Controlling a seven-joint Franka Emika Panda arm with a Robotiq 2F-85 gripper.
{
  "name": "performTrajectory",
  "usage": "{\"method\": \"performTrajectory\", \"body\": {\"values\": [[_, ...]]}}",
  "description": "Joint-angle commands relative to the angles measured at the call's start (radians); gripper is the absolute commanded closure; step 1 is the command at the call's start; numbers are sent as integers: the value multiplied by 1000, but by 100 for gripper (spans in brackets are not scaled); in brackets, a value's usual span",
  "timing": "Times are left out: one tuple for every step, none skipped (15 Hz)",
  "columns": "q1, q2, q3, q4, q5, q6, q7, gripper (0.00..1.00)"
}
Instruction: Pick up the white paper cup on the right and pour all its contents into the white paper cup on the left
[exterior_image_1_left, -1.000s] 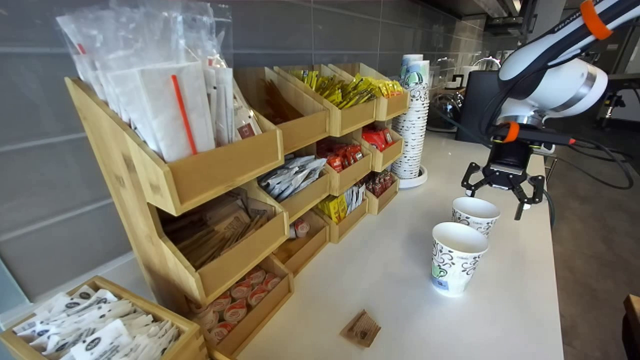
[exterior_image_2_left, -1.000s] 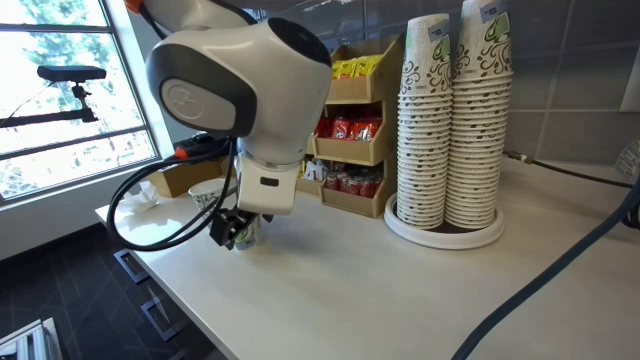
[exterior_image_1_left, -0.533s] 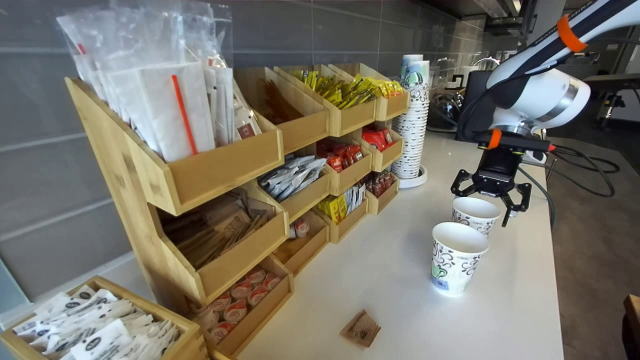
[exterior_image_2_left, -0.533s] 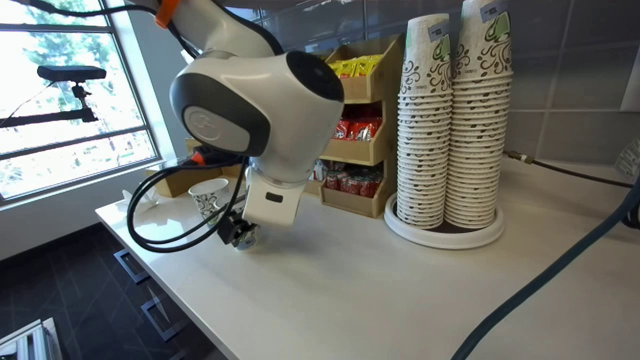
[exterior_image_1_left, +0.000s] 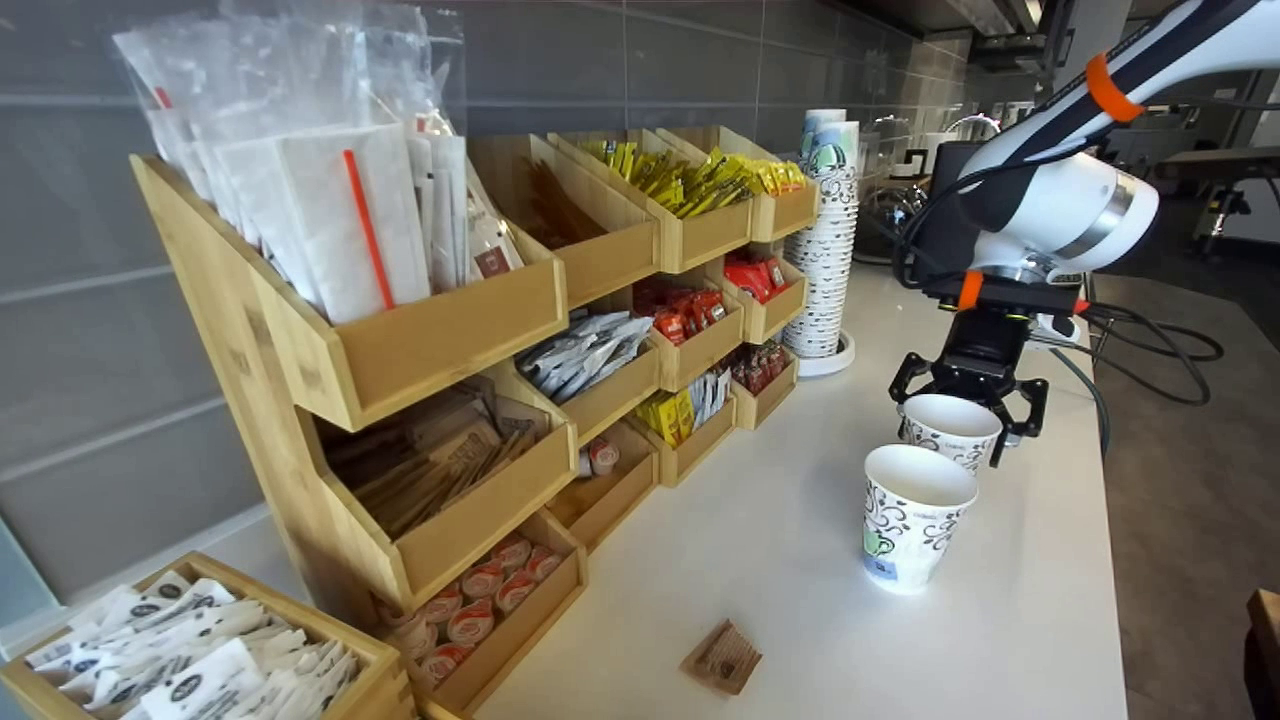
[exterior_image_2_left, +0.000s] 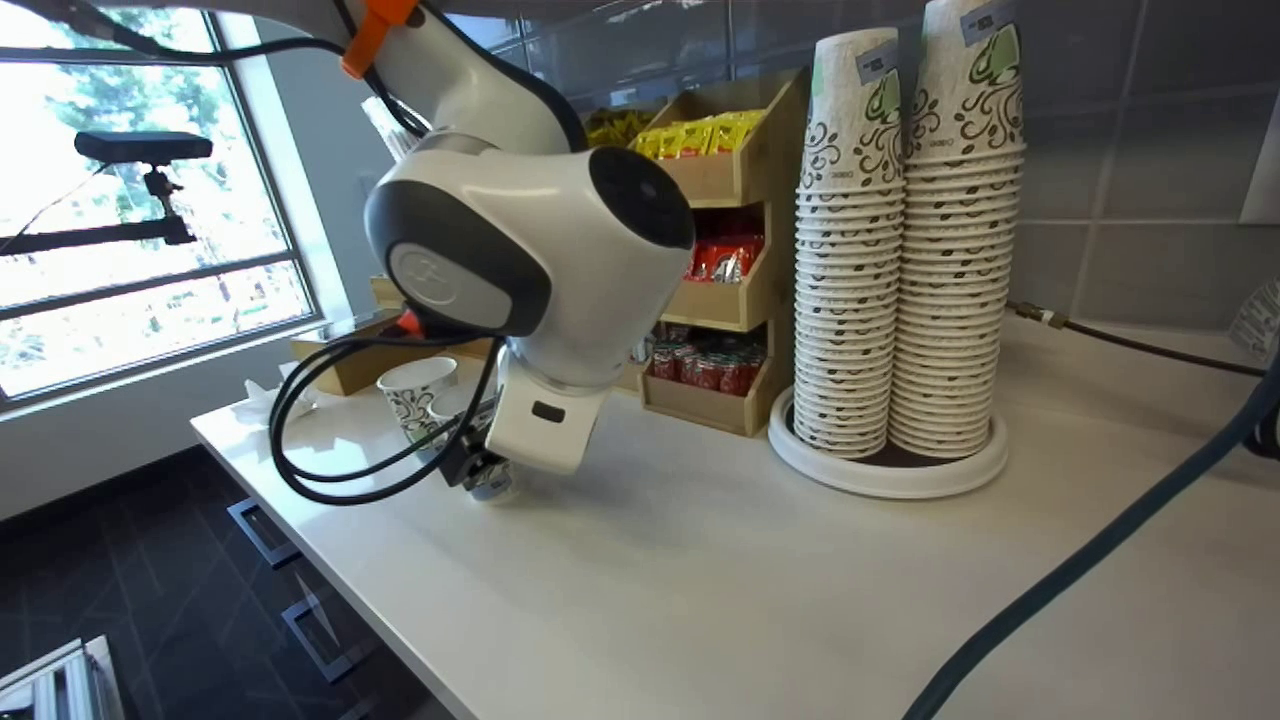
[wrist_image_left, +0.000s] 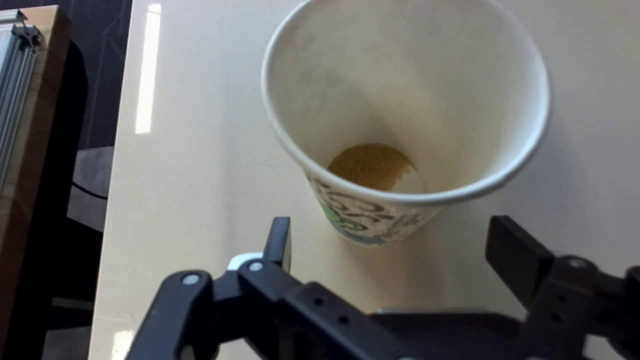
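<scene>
Toward the outer long edge of the white counter (exterior_image_1_left: 1040, 620) | a black two-fingered gripper (wrist_image_left: 390, 235) stands wide before a swirl-patterned white paper cup (wrist_image_left: 440, 100) with brown contents (wrist_image_left: 367, 165) | apparently pre-grasp | next: advance, close, clear of the matching white paper cup (exterior_image_1_left: 915, 525)

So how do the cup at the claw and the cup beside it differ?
The claw cup stands right by the open claw; the neighbour cup stands farther off.
In an exterior view the neighbour cup partly hides the claw cup.
The claw cup shows something brown inside; the neighbour cup's bottom is hidden.
Both are upright, white with dark swirls.
</scene>
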Motion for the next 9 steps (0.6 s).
{"method": "performTrajectory", "body": {"values": [[5,28,-2,22,25,-36,21,0],[6,28,-1,18,28,-33,15,0],[7,26,0,14,33,-29,14,0],[9,25,2,10,39,-21,13,0],[13,22,3,3,45,-7,15,0],[15,20,4,-1,51,0,13,0],[18,19,5,-5,58,8,6,0],[20,18,5,-9,68,19,-1,0],[22,18,6,-12,80,26,-8,0]]}}
